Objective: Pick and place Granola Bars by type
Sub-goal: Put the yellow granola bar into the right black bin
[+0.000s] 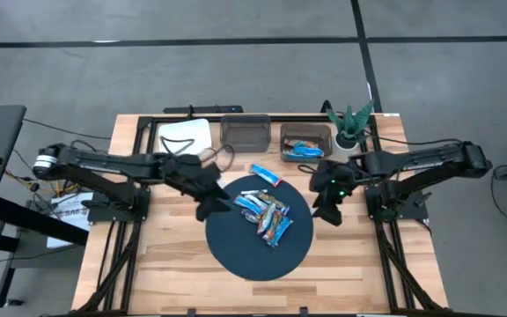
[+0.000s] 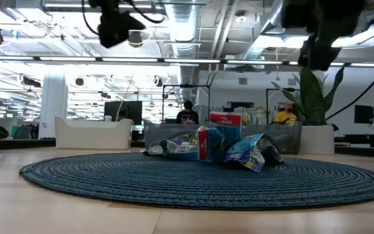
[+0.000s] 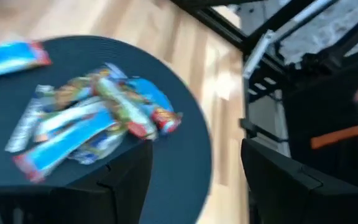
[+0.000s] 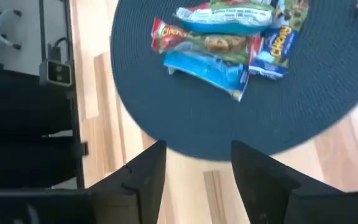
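The Granola Bars (image 1: 267, 215) were heaped on a round dark mat (image 1: 236, 251) near the middle of the bench (image 1: 165, 264), overlapping and partly stacked; 1 blue bar (image 1: 266, 175) lay apart on the mat's far rim, and more blue wrappers were seen in the right bin (image 1: 305, 141) at the far edge. Because the wrappers were glossy and interleaved, it was judged that a pinch into the heap could catch 2 bars of different types at once, or slide 1 off the mat. A collision between the arms was also judged possible, since both hands were held close to the heap.

The left hand (image 1: 211, 204) was poised over the mat's left rim with its fingers (image 3: 120, 186) spread and nothing between them; the right hand (image 1: 327, 210) hovered just off the mat's right rim, likewise spread and unladen.

The bench was of pale wood planks. Along its far edge were set a white tray (image 1: 186, 136), an empty dark bin (image 1: 244, 133) and a potted plant (image 1: 351, 126). Beyond, an open workspace with ceiling lights was seen, with 2 people (image 2: 187, 112) seated far off.
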{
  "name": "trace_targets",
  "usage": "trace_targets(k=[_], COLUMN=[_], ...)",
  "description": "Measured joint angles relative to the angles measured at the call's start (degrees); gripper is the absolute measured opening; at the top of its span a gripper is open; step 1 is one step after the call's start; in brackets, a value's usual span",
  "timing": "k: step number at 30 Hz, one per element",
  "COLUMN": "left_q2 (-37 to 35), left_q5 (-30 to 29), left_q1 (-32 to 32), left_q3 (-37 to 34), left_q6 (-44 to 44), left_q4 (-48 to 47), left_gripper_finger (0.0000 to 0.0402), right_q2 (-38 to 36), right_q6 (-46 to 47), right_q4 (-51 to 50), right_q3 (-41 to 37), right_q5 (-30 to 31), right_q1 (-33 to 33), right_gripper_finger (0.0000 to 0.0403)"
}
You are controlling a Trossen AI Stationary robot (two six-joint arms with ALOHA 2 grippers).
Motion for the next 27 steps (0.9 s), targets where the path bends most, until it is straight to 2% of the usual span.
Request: trace_targets(k=[3, 6, 9, 12, 22, 27], left_q2=[-5.66, -11.40, -15.32, -16.01, -14.05, -13.94], left_q5=[-2.72, -3.62, -3.62, -3.82, -8.90, -13.18], left_q1=[0.75, 1.63, 2.58, 3.13, 3.74, 3.74], left_q3=[-3.18, -9.98, -16.57, -20.16, -20.51, -20.51], left_q6=[1.15, -1.38, -3.82, -1.59, 13.66, 15.56], left_q4=[-2.77, -2.34, 4.54, 11.27, 11.15, 11.37], left_gripper_finger=[0.0238, 0.0238, 0.0238, 0.0238, 0.0238, 0.0238], right_q2=[-3.45, -7.03, -9.30, -9.60, -6.22, -3.37], right_q6=[0.05, 1.86, 4.65, 8.56, 19.58, 21.62], right_q4=[-1.15, -1.02, 0.01, 1.58, 12.98, 22.65], right_q3=[-0.03, 0.02, -0.02, -0.02, -0.15, 0.02], right_q5=[2.21, 8.23, 13.48, 15.18, 15.41, 15.41], right_q1=[0.05, 0.01, -0.10, -0.10, -0.06, -0.06], right_gripper_finger=[0.0163, 0.0158, 0.0154, 0.0153, 0.0150, 0.0148])
